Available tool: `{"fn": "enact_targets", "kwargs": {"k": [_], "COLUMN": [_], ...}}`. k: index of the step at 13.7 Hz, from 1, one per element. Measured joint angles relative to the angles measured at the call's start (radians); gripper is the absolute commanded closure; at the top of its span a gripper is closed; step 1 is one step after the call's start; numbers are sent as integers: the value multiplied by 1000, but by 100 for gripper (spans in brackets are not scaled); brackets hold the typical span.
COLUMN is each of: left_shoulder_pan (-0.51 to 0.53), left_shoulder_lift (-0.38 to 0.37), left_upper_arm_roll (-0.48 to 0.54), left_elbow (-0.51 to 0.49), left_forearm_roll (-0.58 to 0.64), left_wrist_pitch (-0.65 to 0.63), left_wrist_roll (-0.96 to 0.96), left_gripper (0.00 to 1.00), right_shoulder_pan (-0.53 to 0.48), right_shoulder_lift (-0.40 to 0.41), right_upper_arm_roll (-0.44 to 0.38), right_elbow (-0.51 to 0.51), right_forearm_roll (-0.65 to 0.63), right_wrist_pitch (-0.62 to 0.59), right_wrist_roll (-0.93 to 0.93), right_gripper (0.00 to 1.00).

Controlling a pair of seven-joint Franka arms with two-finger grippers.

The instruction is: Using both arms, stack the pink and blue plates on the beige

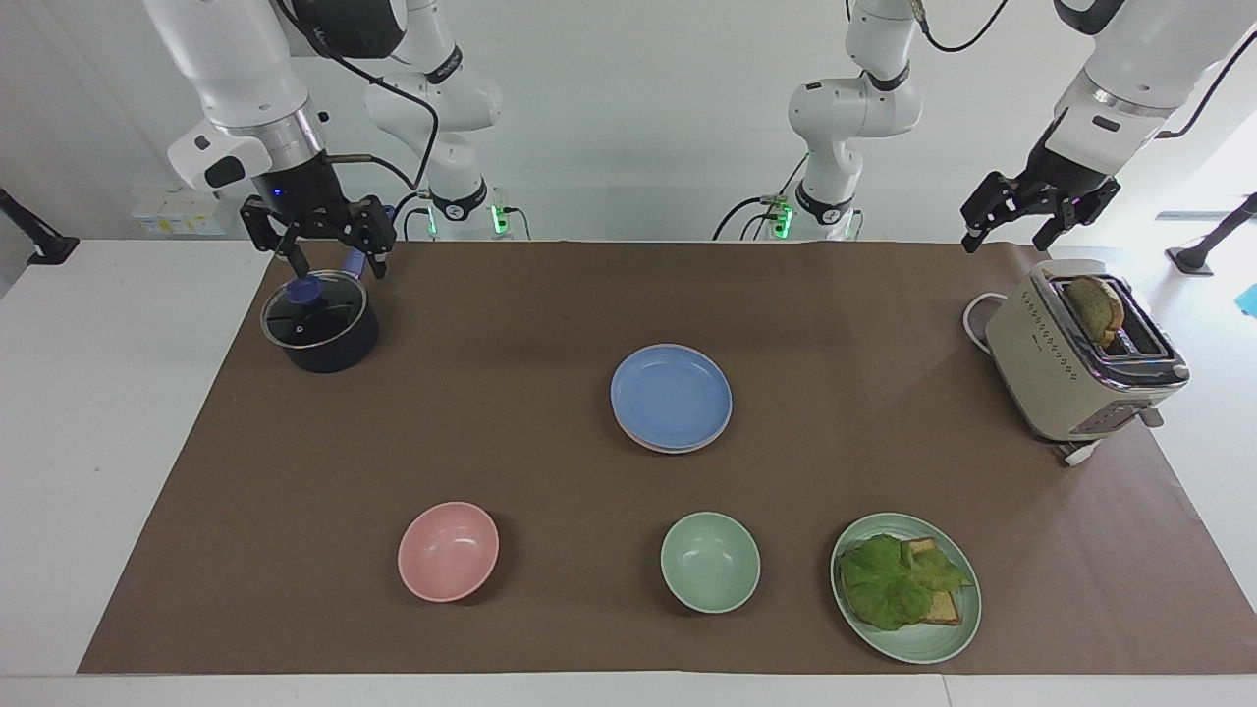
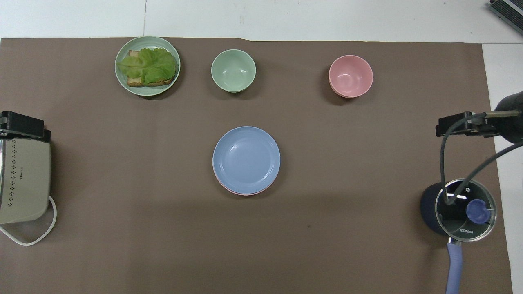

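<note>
The blue plate (image 1: 672, 396) (image 2: 246, 159) lies on top of a stack in the middle of the brown mat. Under it only a thin rim of the pink plate (image 2: 245, 193) shows. The beige plate is hidden. My right gripper (image 1: 334, 263) hangs open and empty high over the mat, to the side of the lidded pot (image 1: 319, 323), well apart from the stack. At the other end of the table my left gripper (image 1: 1007, 241) waits open and empty in the air above the mat's edge, beside the toaster (image 1: 1078, 352).
A pink bowl (image 1: 448, 550), a green bowl (image 1: 710, 562) and a green plate (image 1: 951, 638) with lettuce on toast sit in a row farthest from the robots. The dark pot (image 2: 459, 210) has a glass lid and a blue handle. Bread stands in the toaster (image 2: 22, 179).
</note>
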Motion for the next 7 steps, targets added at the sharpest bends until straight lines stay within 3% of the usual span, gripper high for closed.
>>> {"fn": "enact_targets", "kwargs": {"k": [4,7], "left_shoulder_pan": [0,0], "left_shoulder_lift": [0,0], "left_upper_arm_roll": [0,0], "left_elbow": [0,0], "left_forearm_roll": [0,0], "left_wrist_pitch": [0,0], "left_wrist_roll": [0,0], "left_gripper": [0,0], "right_shoulder_pan": [-1,-8], "right_shoulder_lift": [-61,-60], "right_upper_arm_roll": [-4,-7], "right_elbow": [-22,-30], "right_forearm_roll": [-1,-1], "right_wrist_pitch": [-69,-89], "right_wrist_roll": [-33,-34], "right_gripper": [0,0]}}
